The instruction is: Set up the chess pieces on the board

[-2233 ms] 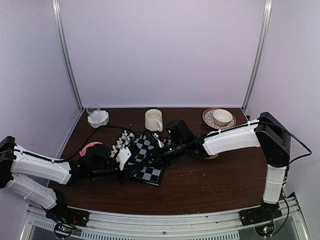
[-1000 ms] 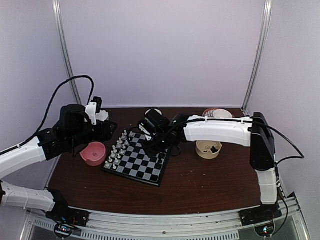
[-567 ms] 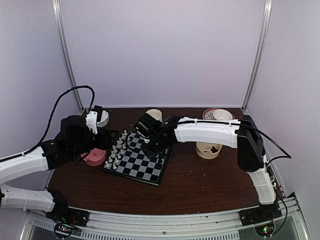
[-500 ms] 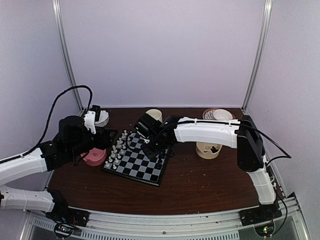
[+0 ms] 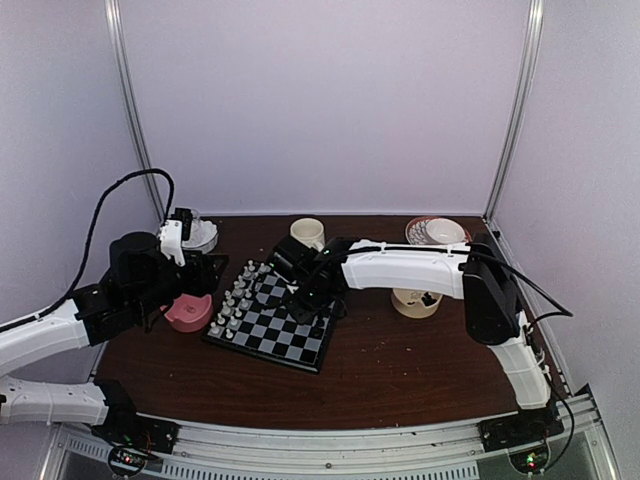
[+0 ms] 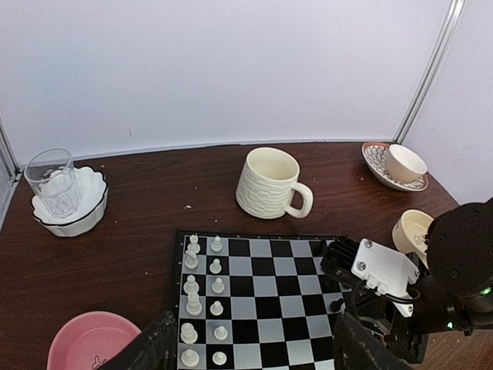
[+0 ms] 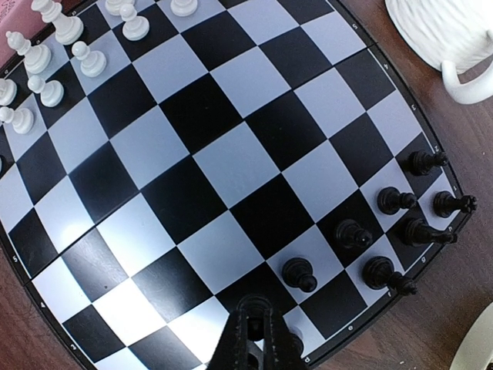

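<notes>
The board [image 5: 270, 320] lies mid-table, also in the left wrist view [image 6: 262, 308] and the right wrist view [image 7: 192, 154]. White chess pieces [image 5: 235, 295] stand in two rows on its left side [image 6: 202, 304]. Several black pieces [image 7: 395, 200] stand on its right side. My right gripper [image 7: 255, 324] is shut on a black pawn [image 7: 255, 310] low over the board's right edge [image 5: 305, 295]. My left gripper [image 6: 258, 358] [image 5: 208, 270] is open and empty, raised to the left of the board.
A cream mug [image 5: 308, 233] stands behind the board. A pink bowl [image 5: 188, 312] sits left of it, and a cream bowl [image 5: 415, 298] holding black pieces to the right. A glass in a white dish [image 5: 197, 232] is back left, a cup on a saucer [image 5: 440, 230] back right.
My left arm has risen from the board's near left and pulled back left. My right arm has stayed over the board's right side and come down a little.
</notes>
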